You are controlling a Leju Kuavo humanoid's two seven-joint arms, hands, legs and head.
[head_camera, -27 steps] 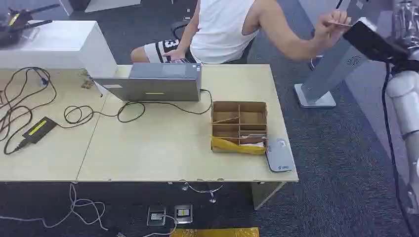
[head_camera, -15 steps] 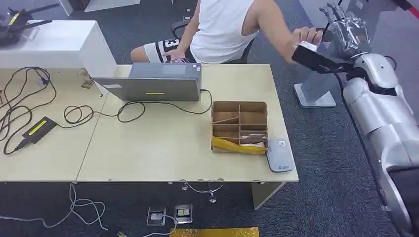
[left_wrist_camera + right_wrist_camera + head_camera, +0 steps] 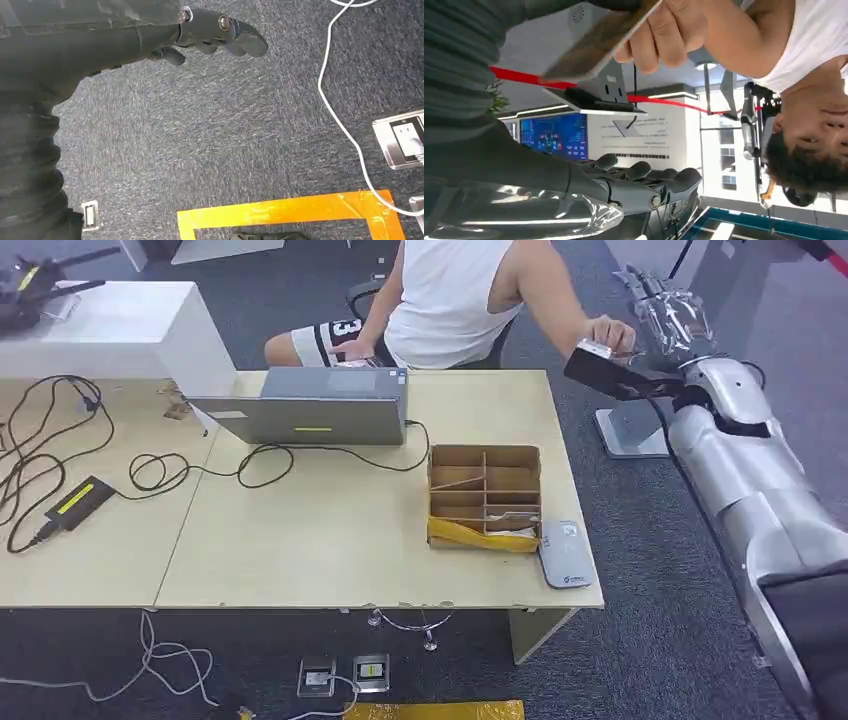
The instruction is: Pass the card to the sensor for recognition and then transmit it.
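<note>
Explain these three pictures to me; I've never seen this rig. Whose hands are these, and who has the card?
The wide picture is the robot's own head view, looking down at a table. On it lie a laptop, a divided cardboard box, a flat grey pad beside the box, and cables. The robot's right hand is raised beside a seated person. The other two pictures come from wrist cameras. The right one shows the person's hand gripping the card, with the robot's fingers stretched out away from it. The left hand hangs over carpet, holding nothing.
</note>
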